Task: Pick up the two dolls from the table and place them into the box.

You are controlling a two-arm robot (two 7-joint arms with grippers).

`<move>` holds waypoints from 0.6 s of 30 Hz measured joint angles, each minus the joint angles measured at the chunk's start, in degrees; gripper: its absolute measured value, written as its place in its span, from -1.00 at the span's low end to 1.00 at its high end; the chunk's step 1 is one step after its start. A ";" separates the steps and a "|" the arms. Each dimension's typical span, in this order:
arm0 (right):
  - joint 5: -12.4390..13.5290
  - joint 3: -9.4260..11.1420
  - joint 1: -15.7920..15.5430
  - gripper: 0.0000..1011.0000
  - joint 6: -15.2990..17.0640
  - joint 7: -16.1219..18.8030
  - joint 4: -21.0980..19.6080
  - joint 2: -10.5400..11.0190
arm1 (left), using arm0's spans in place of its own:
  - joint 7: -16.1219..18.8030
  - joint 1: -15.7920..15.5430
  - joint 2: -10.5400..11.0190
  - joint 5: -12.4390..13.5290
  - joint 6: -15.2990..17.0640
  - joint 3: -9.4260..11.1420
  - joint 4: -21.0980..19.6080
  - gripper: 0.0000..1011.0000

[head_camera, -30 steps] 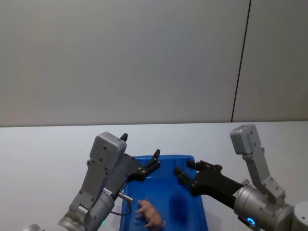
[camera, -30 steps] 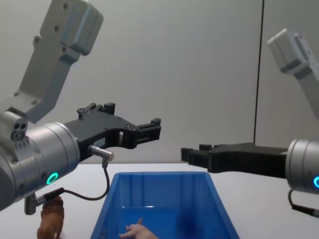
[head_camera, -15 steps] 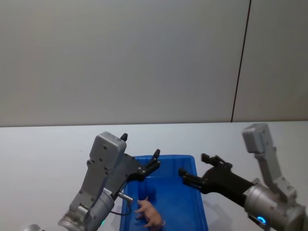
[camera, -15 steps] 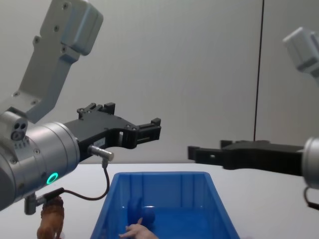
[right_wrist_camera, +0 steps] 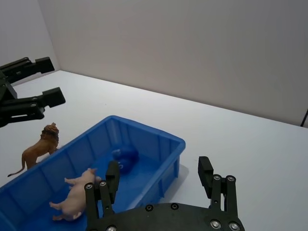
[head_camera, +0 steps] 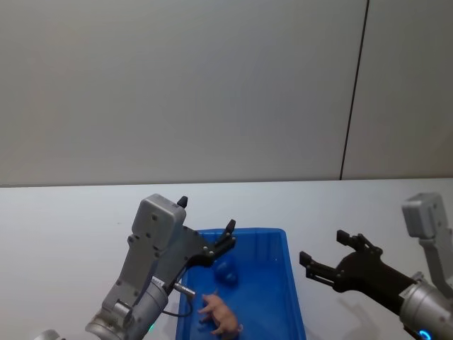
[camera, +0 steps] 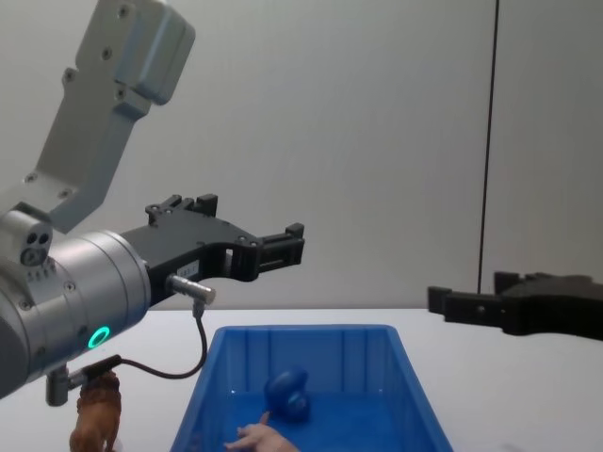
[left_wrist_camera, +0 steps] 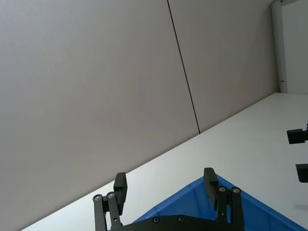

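left gripper [head_camera: 207, 214]: up in the air over the far left end of the box, fingers spread wide, nothing between them

right gripper [head_camera: 323, 246]: off to the right of the box, above bare table, clear of the rim. Pincer spread apart too, and empty

box [head_camera: 291, 283]: blue bin sitting on the white table [head_camera: 71, 212] between the two arms, open top

pink pig [head_camera: 221, 316]: inside the box, toward the near end. From the right wrist cam it looks to be lying on its side on the floor of the bin

blue figure [head_camera: 226, 271]: also in the box, just beyond the pig, toward the far end

lion [right_wrist_camera: 41, 149]: brown one, standing upright on the table just outside the box's left wall, not touching it as far as I can see
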 joint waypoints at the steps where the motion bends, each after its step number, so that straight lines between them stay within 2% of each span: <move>1: 0.13 0.18 -0.28 0.98 -0.22 -0.09 -0.16 0.32 | 0.00 0.00 0.00 0.00 0.00 0.00 0.00 0.98; 9: 0.57 0.86 -1.38 0.98 -1.00 -0.40 -0.79 1.57 | 0.09 0.33 0.37 0.17 0.04 -0.20 -0.18 0.98; 18: 0.83 1.29 -2.05 0.98 -1.50 -0.59 -1.17 2.32 | 2.00 2.23 2.70 0.35 1.35 -1.29 -2.22 0.98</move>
